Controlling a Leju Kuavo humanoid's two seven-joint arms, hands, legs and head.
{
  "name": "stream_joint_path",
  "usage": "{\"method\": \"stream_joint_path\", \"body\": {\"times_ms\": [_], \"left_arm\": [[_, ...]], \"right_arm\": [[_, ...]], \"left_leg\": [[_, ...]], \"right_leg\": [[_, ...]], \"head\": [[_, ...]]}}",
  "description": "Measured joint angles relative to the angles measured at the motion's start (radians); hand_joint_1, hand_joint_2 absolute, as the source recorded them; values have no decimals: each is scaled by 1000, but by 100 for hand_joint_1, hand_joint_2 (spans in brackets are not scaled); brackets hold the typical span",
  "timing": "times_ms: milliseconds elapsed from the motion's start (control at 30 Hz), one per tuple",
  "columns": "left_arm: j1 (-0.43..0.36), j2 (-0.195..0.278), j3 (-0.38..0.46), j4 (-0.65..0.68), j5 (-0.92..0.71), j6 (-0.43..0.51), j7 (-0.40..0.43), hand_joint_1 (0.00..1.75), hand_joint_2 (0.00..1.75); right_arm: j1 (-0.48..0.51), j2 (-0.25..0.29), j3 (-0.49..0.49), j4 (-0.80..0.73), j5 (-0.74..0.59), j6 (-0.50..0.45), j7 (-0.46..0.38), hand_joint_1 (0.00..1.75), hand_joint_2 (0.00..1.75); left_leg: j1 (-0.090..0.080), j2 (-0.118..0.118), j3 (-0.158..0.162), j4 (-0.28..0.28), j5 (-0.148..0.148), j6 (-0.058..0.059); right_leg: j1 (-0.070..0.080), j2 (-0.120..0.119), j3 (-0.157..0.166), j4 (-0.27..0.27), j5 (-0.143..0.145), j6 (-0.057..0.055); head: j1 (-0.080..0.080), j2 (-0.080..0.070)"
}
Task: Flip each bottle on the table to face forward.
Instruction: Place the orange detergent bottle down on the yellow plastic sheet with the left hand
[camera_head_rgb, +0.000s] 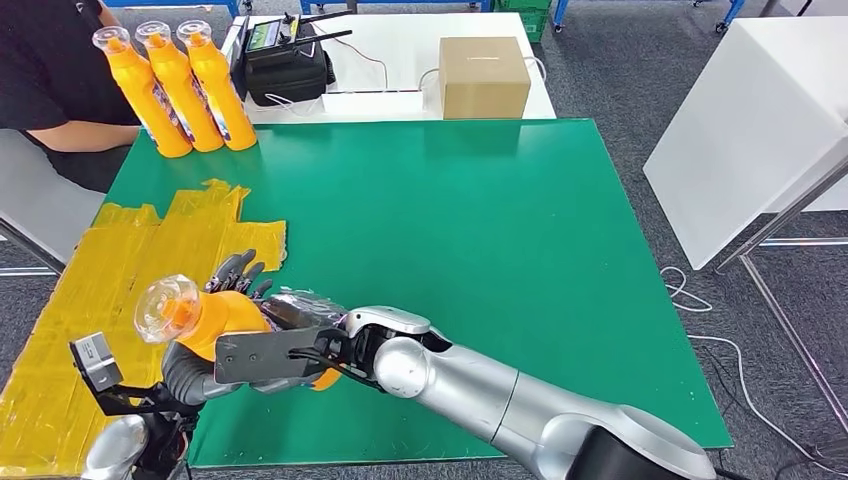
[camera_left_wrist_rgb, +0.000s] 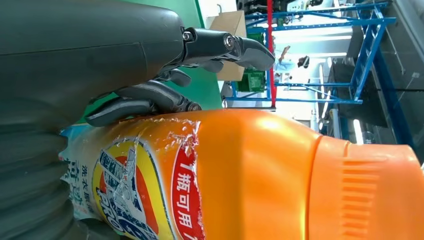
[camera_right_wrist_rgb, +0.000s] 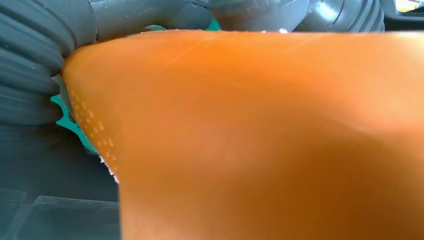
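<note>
— At the table's left edge, what is recorded?

— A patch of yellow tape (camera_head_rgb: 120, 250) is seen stuck over the green table (camera_head_rgb: 480, 250) surface. Above its near corner an orange bottle (camera_head_rgb: 205, 315) is held off the surface, tilted, clear cap toward the camera. It is gripped by the right hand alone: the left hand (camera_head_rgb: 235, 275) is open, with dark fingers (camera_left_wrist_rgb: 145, 102) stretched out beside the bottle, and the right hand (camera_head_rgb: 285, 350) is pressed against the bottle's other flank.

— And farther back?

— Three orange bottles (camera_head_rgb: 175, 85) are noted standing upright together at the far left corner, next to a seated person (camera_head_rgb: 50, 75) in a black top. Behind the table, a white bench (camera_head_rgb: 400, 60) carries a black case (camera_head_rgb: 285, 65) and a cardboard box (camera_head_rgb: 484, 76).

— To the right?

— Grey carpet (camera_head_rgb: 620, 70) is observed, then a white panel (camera_head_rgb: 750, 130) and white cables (camera_head_rgb: 700, 300) on the floor.
</note>
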Motion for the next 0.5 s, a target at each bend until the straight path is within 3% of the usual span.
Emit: {"method": "stream_joint_path", "body": {"times_ms": [300,433,500], "left_arm": [[2,12,-9,4,-6,-2,1,5,175],[-8,12,-15,9,-22,0,23,175,175],[-17,13,-21,17,-31,4,32,175,175]], "right_arm": [[-2,0,7,9,-2,7,-7,175,175],[-7,0,10,9,-10,8,14,175,175],[-13,0,13,9,-15,8,29,175,175]], "left_leg": [[0,0,0,0,0,0],[0,0,0,0,0,0],[0,0,0,0,0,0]], "right_leg": [[0,0,0,0,0,0],[0,0,0,0,0,0],[0,0,0,0,0,0]], "head": [[0,0],[0,0],[0,0]]}}
